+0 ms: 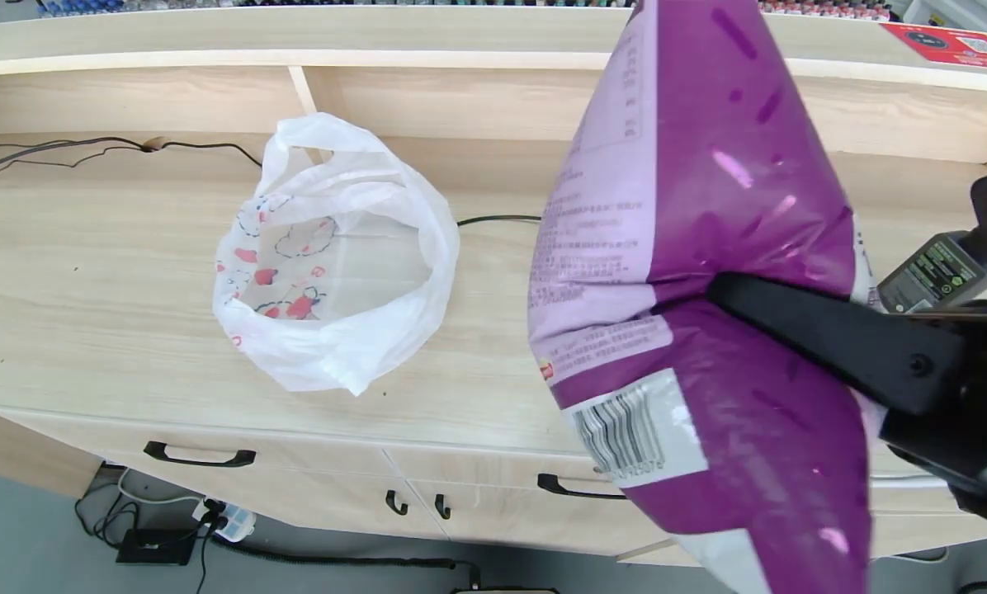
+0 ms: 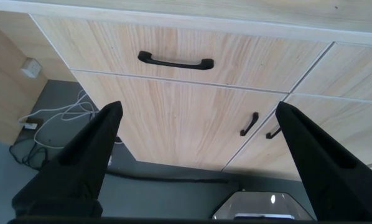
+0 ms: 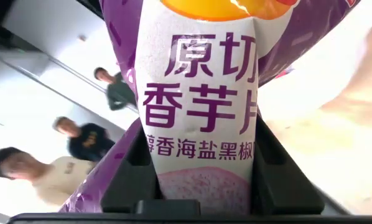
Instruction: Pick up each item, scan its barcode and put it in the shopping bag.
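Head view gives us the right pincer [image 1: 729,297] clamped across the waist of a purple snack bag [image 1: 708,206], one black finger pressed into the front of the pack so that the foil creases around it. The pack is held up in the air on the right side of the scene, close to the camera and tilted, its upper end toward the far shelf and its lower end hanging past the near edge of the tabletop [image 1: 89,289]. A barcode [image 1: 625,429] on a white patch faces us low on the pack's left edge. We see the white shopping bag [image 1: 337,256] standing on the tabletop left of the pack and well apart from it, its mouth open and spread wide, red and blue drawings on its inner wall. A black cable [image 1: 498,219] runs along the tabletop between the two. At the right edge, just behind the pack, is a grey part of the right arm's wrist with a label on it. In the left wrist view the left pincer [image 2: 198,109] has its fingers spread wide apart with nothing between them, and it faces the wooden drawer fronts under the tabletop, where a black drawer handle [image 2: 175,60] shows
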